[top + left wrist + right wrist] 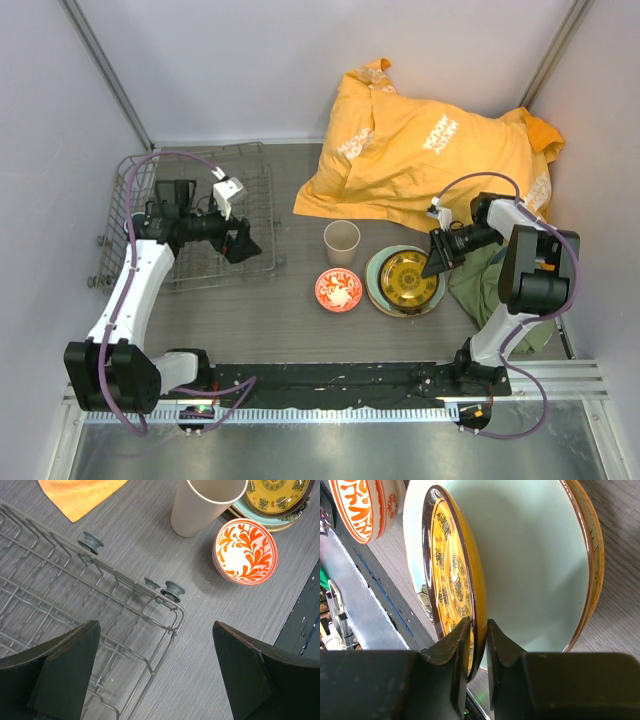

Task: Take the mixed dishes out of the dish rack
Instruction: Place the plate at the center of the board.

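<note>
The grey wire dish rack (150, 200) (60, 595) stands at the left, and my left gripper (243, 245) (155, 675) hangs wide open over its near right corner, holding nothing. On the table to the right stand the beige cup (341, 241) (205, 505) and the white-and-red bowl (338, 289) (246, 551) (362, 505). The small yellow patterned plate (408, 278) (450, 575) is tilted over the pale green plate (378, 285) (535, 565). My right gripper (437, 262) (479, 630) is shut on the yellow plate's right rim, one finger on each face.
A crumpled orange cloth (420, 150) fills the back right. A dark green cloth (480, 285) lies under the right arm. A black strip (340, 380) runs along the table's near edge by the arm bases. Grey walls close in both sides.
</note>
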`<state>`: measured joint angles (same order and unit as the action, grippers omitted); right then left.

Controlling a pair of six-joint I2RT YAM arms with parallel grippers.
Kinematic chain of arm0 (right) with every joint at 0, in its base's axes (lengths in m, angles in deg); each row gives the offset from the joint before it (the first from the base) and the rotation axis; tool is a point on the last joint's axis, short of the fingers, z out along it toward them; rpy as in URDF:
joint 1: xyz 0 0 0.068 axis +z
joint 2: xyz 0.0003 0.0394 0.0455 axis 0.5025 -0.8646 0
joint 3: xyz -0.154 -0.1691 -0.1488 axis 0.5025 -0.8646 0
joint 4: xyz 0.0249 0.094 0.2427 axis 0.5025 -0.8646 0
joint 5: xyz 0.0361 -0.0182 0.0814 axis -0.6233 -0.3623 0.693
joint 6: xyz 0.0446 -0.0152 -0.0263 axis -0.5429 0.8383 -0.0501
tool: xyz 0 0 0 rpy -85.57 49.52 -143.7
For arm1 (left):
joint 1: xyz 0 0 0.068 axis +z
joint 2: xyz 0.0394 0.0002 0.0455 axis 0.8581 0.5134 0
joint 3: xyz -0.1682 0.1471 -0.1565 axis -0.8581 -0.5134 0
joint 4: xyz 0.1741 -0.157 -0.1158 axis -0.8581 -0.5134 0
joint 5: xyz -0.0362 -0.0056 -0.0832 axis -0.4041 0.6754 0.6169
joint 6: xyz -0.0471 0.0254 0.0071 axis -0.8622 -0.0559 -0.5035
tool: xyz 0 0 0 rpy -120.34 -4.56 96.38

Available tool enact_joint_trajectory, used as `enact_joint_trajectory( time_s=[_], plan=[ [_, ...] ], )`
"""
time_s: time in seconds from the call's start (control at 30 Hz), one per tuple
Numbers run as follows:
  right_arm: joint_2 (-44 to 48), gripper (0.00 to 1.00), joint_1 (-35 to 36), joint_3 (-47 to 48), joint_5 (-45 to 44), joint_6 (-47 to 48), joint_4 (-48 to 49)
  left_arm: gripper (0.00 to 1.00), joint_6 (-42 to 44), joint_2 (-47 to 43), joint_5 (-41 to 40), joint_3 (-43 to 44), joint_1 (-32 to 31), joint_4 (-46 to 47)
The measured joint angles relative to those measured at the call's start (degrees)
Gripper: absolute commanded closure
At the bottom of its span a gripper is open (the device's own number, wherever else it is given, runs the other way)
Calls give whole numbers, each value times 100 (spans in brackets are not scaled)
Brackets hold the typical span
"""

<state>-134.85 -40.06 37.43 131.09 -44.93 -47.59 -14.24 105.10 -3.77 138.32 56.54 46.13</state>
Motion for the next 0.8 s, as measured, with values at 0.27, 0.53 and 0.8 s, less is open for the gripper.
enact_joint_trajectory(
  time_s=[0.27,0.53,0.8],
  plan=[
    [-24,53,-9,4,-90,-63,22,0,20,7,-4,0,0,-26],
    [-20,41,-9,4,-337,-267,203,0,146,2,-308,0,0,-94],
    [79,37,-9,4,-542,-551,483,0,170,-153,-813,0,0,-103]
  ],
)
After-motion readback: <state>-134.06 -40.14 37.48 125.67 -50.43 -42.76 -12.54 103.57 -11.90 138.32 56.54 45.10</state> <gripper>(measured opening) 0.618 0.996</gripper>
